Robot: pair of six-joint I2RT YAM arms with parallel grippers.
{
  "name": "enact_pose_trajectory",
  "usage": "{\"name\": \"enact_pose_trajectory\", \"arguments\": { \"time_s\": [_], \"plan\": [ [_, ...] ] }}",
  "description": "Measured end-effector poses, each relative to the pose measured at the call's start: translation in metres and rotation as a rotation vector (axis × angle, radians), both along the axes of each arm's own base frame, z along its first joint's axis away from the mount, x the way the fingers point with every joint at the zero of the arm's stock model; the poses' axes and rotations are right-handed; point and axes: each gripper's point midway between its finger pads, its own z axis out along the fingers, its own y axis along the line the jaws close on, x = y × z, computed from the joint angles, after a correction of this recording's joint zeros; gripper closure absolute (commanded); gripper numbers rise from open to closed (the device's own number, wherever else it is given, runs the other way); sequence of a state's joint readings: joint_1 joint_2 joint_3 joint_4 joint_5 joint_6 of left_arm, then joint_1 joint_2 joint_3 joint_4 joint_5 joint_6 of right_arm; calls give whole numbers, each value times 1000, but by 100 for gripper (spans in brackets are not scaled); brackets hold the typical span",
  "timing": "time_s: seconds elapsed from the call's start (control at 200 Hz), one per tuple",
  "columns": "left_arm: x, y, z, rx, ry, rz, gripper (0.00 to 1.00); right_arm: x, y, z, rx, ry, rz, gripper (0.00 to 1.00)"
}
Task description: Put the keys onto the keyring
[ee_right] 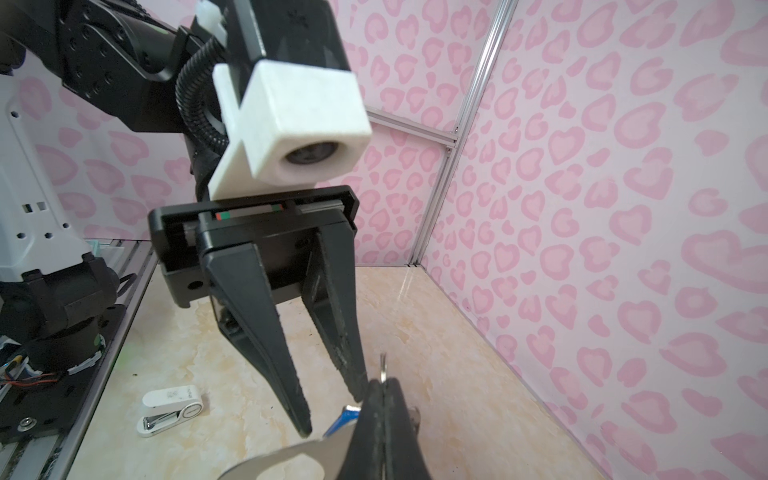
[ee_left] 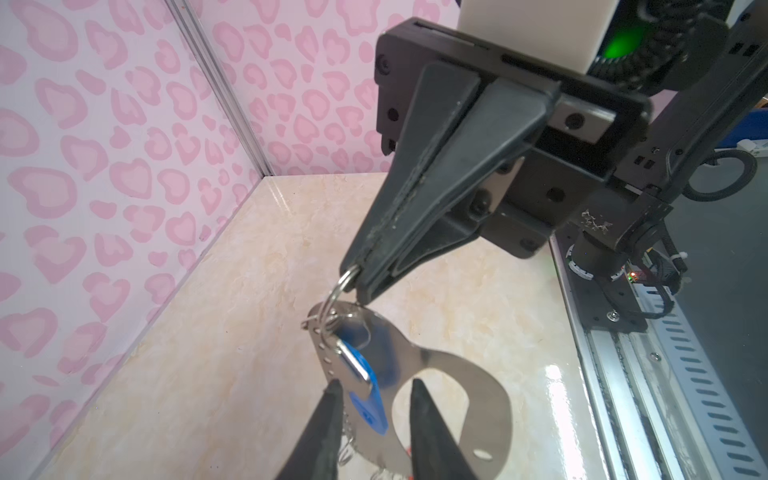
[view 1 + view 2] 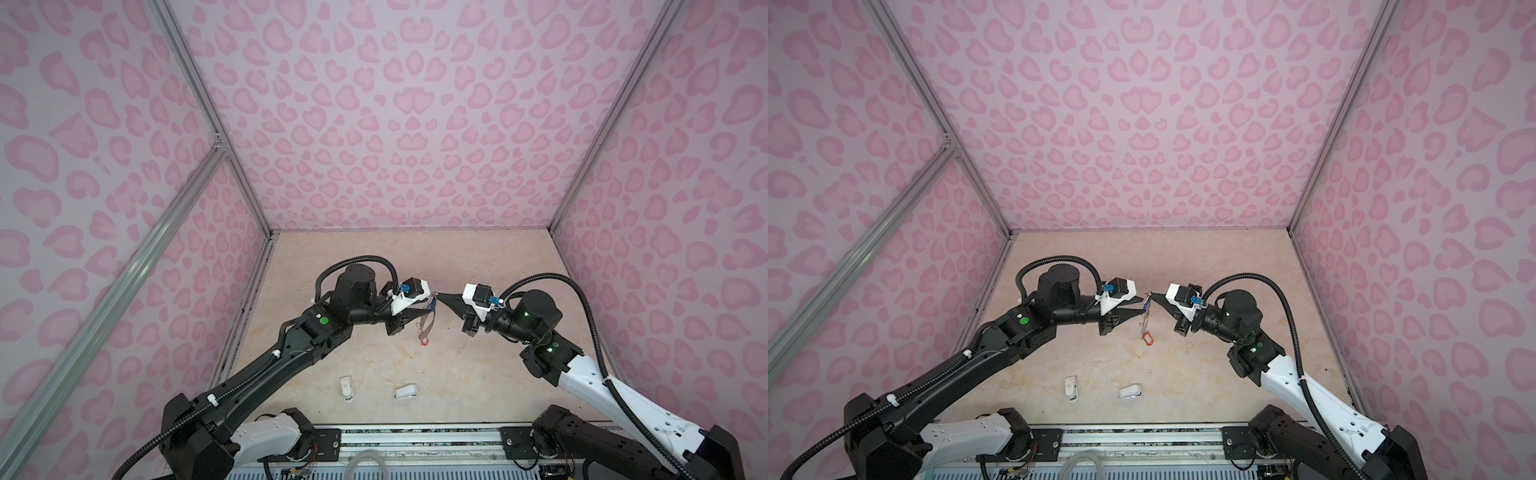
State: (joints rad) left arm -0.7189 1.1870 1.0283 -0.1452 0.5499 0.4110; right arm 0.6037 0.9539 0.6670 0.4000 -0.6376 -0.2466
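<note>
Pink heart-print walls (image 3: 415,124), silver aluminium frame posts (image 3: 198,89), glossy beige marble-look floor (image 3: 415,257), even soft light

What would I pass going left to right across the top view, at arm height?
left end effector, open → keyring, hanging edge-on → right end effector, shut on the keyring's top ring.

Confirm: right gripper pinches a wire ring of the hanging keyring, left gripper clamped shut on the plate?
No: the left gripper stands open, seen in the right wrist view. The right gripper does pinch a wire ring of the hanging keyring.
</note>
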Motion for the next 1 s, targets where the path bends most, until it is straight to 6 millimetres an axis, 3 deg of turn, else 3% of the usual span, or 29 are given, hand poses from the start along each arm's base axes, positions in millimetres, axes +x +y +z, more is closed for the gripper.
{"name": "enact_pose_trajectory", "arguments": {
  "time_s": [0.15,0.18,0.57,0.84,1.0],
  "plan": [
    [3,-3,-6,6,21,3,65,-1,1,0,2,2,11,100],
    [3,-3,-7,5,27,4,60,-1,1,0,3,1,11,100],
    [5,-12,-11,-9,56,-15,63,-2,2,5,15,-13,17,100],
    [6,-14,-10,-16,47,-17,93,-1,2,8,24,-20,17,100],
    [8,-12,-10,-2,16,-11,97,-1,1,7,19,-15,23,100]
  ]
}}
